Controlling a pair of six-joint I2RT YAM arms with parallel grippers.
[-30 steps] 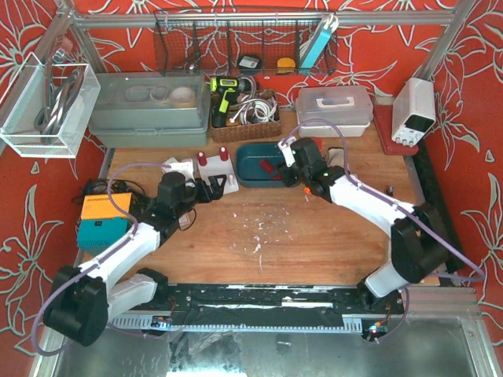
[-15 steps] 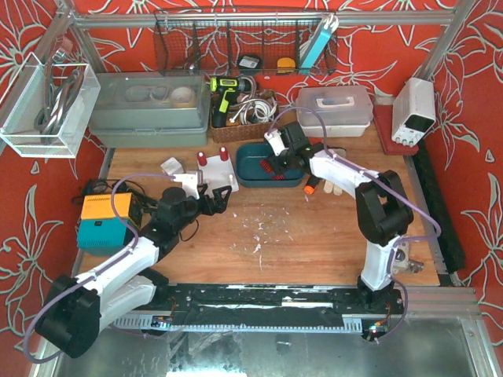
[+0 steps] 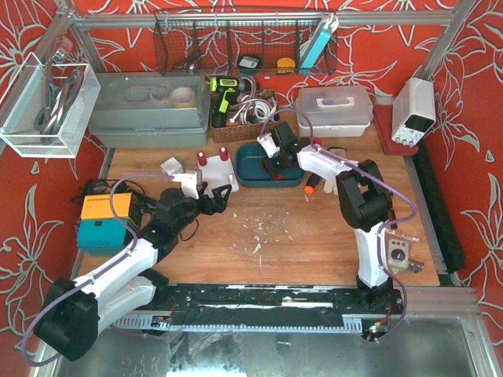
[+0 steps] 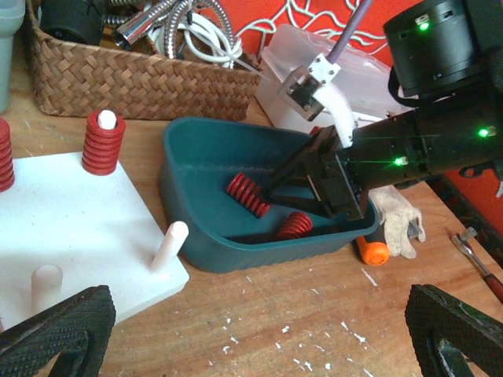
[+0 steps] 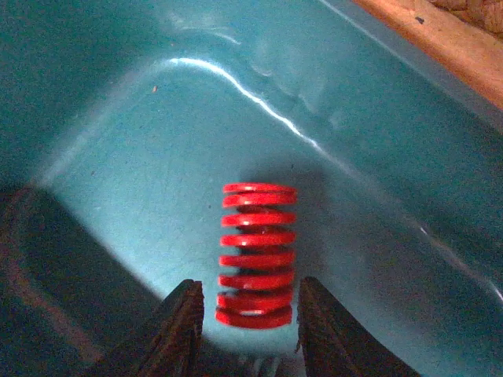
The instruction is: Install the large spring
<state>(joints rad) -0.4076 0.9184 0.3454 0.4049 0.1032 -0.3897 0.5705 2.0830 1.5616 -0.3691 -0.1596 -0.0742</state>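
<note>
Wooden table (image 3: 299, 236) with white chips scattered on it, red floral walls (image 3: 471, 196) around. Teal tray (image 4: 236, 251) sits at the far side, next to a white peg board (image 4: 71, 228). Right arm is folded back toward the far edge, wrist dipped into the tray. Right gripper (image 5: 250, 284) has its fingers close on either side of the near end of the large spring (image 5: 255, 255), which lies on the tray floor; can't tell if it's actually clamped. Left arm is held raised, left gripper (image 3: 222, 198) spread wide just short of the board.
</note>
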